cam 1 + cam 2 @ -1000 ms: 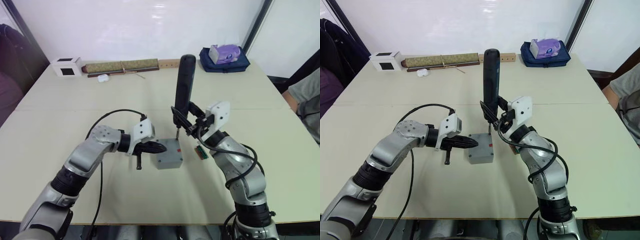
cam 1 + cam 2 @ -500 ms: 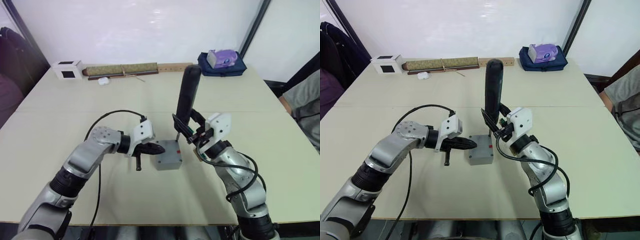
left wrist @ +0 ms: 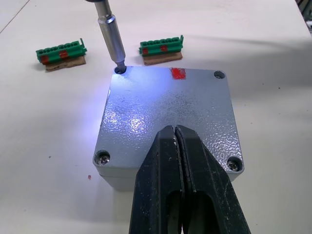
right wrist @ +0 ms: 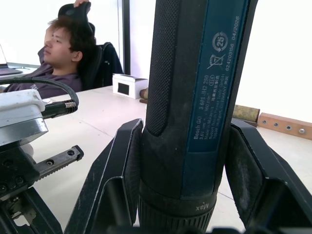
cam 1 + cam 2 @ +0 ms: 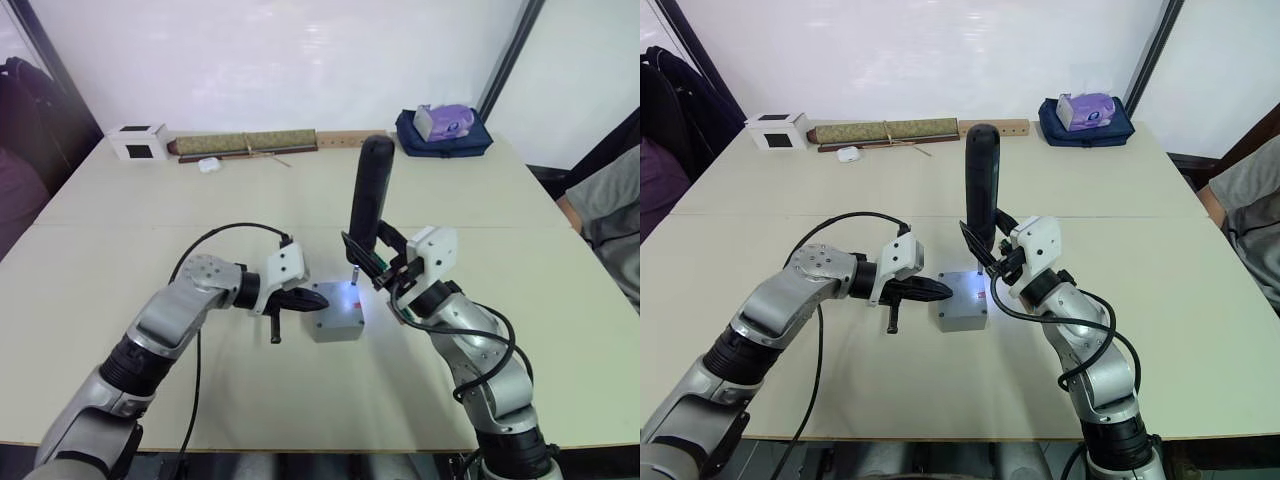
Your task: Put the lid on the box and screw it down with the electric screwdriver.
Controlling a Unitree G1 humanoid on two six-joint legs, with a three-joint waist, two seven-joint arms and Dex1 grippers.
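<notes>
The grey lid point(image 3: 161, 105) sits on the grey box point(image 3: 114, 176), with screws at its near corners and a red spot by its right edge. My left gripper point(image 3: 175, 139) is shut, its tips resting on the lid from the left. My right gripper point(image 5: 377, 266) is shut on the black electric screwdriver point(image 5: 367, 195), which stands nearly upright. Its metal bit point(image 3: 112, 36) sits in the lid's far corner hole, and its light glows blue-white over the lid.
Two small green terminal blocks point(image 3: 61, 50) point(image 3: 161, 47) lie just to the right of the box. At the table's back are a white cube point(image 5: 137, 142), a rolled mat point(image 5: 245, 143) and a blue bag point(image 5: 443, 128). A person sits at the right edge point(image 5: 610, 200).
The screwdriver's light has come on and now glows on the lid. The bit has settled into the lid's corner. My left gripper stays on the lid. The camera has shifted slightly.
</notes>
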